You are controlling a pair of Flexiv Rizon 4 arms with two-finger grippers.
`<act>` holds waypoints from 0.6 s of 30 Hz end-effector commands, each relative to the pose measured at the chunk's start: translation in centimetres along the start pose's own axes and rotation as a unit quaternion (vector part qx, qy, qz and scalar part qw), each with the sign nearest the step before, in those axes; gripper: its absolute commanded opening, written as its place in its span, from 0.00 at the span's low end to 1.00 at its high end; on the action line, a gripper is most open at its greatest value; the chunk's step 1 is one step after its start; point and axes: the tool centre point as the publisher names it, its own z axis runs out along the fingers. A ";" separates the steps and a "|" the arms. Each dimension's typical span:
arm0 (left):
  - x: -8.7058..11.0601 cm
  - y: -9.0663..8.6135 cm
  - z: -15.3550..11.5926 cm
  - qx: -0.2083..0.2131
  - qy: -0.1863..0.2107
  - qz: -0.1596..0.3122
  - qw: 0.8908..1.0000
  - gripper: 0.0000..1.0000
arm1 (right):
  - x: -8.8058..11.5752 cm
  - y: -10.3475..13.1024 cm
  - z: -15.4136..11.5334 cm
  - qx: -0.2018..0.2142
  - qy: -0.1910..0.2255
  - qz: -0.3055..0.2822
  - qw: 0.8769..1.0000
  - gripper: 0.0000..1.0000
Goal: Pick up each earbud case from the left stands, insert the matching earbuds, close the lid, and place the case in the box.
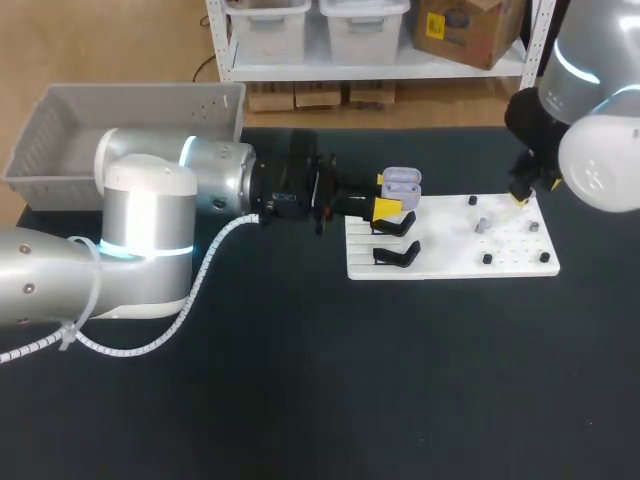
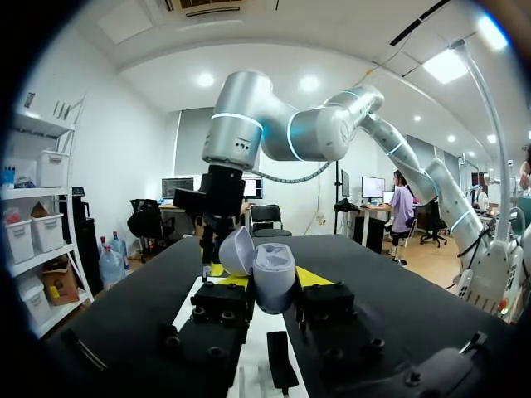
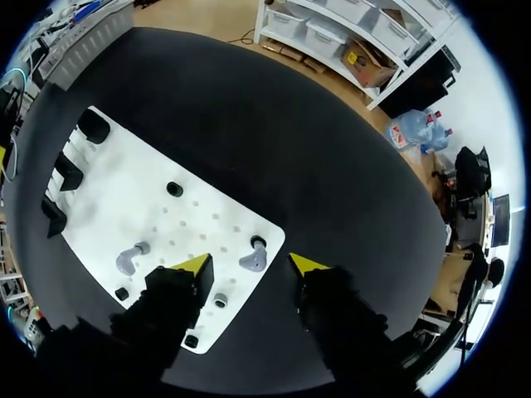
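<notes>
My left gripper (image 1: pixel 388 208) is shut on a lavender earbud case (image 1: pixel 402 181) and holds it above the far-left part of the white board (image 1: pixel 450 262). In the left wrist view the case (image 2: pixel 272 278) stands with its lid open between the yellow-tipped fingers. My right gripper (image 1: pixel 520 196) hangs over the board's far right corner. In the right wrist view it (image 3: pixel 250 264) is open, with a grey earbud (image 3: pixel 253 260) on the board between its tips, touching neither. A second grey earbud (image 3: pixel 126 262) lies to one side of the fingers, also visible in the head view (image 1: pixel 482 225).
Three black stands (image 1: pixel 396 228) (image 1: pixel 397 256) sit on the board's left part. Small black pegs (image 1: pixel 488 258) dot its right part. A grey plastic bin (image 1: pixel 60 110) stands at the table's far left, behind my left arm.
</notes>
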 end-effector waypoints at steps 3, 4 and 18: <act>0.0 0.0 0.0 -0.001 0.000 0.000 1.000 0.00 | -0.3 -0.1 0.4 0.001 0.003 0.001 1.000 0.48; 0.0 0.0 0.0 -0.001 0.000 0.000 1.000 0.00 | -0.3 -0.1 0.4 0.001 0.003 0.002 1.000 0.47; 0.0 0.0 0.0 -0.001 0.000 0.000 1.000 0.00 | -0.4 -0.4 0.9 0.003 0.006 0.005 1.000 0.39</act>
